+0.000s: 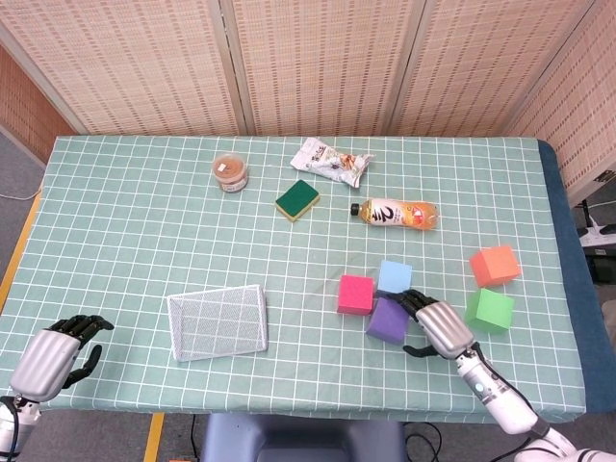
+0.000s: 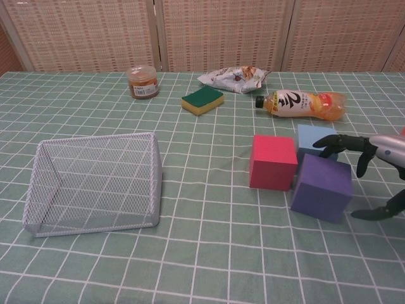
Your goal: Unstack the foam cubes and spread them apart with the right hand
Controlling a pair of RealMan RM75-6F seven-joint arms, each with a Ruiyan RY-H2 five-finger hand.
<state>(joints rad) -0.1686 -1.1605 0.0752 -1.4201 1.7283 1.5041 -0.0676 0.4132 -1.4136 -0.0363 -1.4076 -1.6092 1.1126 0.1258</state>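
Note:
Three foam cubes sit close together right of the table's middle: a pink cube (image 1: 355,294) (image 2: 273,162), a light blue cube (image 1: 395,276) (image 2: 312,137) behind it, and a purple cube (image 1: 388,320) (image 2: 321,187) in front. None is stacked. An orange cube (image 1: 495,265) and a green cube (image 1: 492,309) lie apart near the right edge. My right hand (image 1: 439,326) (image 2: 374,166) is at the purple cube's right side. Its fingers (image 2: 340,142) spread over the cube's back corner beside the blue cube, its thumb hangs apart, and it holds nothing. My left hand (image 1: 54,355) rests at the near left corner, holding nothing.
A white wire basket (image 1: 218,321) (image 2: 95,183) lies front left. At the back are a small brown jar (image 1: 230,171), a green and yellow sponge (image 1: 297,199), a snack bag (image 1: 331,161) and a drink bottle lying on its side (image 1: 396,214). The right table edge is to the right of the green cube.

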